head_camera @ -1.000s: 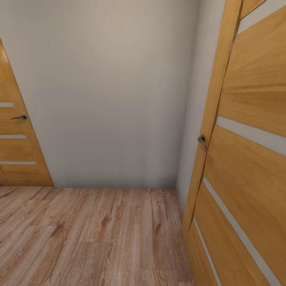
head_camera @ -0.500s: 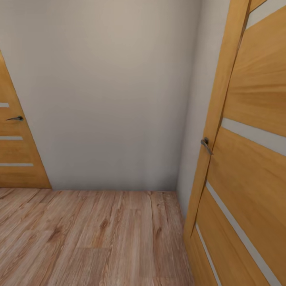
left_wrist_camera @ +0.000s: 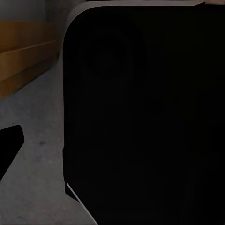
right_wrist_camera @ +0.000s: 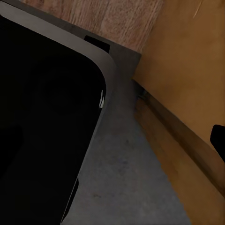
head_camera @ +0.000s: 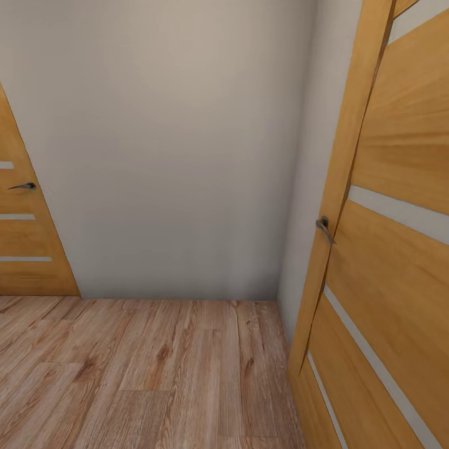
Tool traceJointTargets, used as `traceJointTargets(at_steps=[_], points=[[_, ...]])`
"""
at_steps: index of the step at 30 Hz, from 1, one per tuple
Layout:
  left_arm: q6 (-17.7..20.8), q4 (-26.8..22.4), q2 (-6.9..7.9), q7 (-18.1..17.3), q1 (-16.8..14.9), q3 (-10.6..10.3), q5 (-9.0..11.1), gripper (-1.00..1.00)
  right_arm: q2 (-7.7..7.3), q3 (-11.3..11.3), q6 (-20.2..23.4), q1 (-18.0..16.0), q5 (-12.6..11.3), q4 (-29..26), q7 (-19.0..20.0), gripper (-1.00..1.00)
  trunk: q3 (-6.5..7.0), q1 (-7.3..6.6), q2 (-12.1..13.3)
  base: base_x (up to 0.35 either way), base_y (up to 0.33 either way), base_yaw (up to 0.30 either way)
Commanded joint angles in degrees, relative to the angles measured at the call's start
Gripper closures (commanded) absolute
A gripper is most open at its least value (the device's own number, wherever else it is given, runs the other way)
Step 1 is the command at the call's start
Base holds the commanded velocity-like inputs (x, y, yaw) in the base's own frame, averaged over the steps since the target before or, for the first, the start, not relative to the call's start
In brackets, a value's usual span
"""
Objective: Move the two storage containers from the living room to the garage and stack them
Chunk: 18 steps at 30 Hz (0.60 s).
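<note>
head view: soft even light, sharp | wrist views: dim, heavily shadowed, slightly blurred

Both orange-wood doors [head_camera: 386, 249] run off the head view's edges.

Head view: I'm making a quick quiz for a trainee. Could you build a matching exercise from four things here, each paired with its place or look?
Things:
1. near door
2. far door
3. wall
4. wood-plank floor

Descriptions:
A. plain pale grey, straight ahead
B. at the left edge, handle pointing left
C. close on the right, seen at a steep angle
D. light brown, underfoot

Pairs: 1-C, 2-B, 3-A, 4-D
</note>
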Motion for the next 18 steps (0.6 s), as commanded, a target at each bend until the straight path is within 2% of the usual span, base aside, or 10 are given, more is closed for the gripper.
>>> traceJointTargets(at_steps=[1,11,18], points=[[-0.08,-0.02,-0.01,0.01,-0.01,0.03,0.33,-1.0,0.02,0.48,-0.29,-0.03,-0.52,0.13,0.01,-1.0,-0.05,0.0,-0.03,0.0,0.0,0.0],[-0.08,-0.02,-0.01,0.01,-0.01,0.03,0.32,-1.0,0.1,0.53,-0.29,-0.05,-0.45,0.12,0.01,-1.0,-0.05,0.0,-0.03,0.0,0.0,0.016],[-0.08,-0.02,-0.01,0.01,-0.01,0.03,0.32,-1.0,0.11,0.54,-0.29,-0.05,-0.11,0.11,0.01,-1.0,-0.05,0.0,-0.03,0.0,0.0,0.223]])
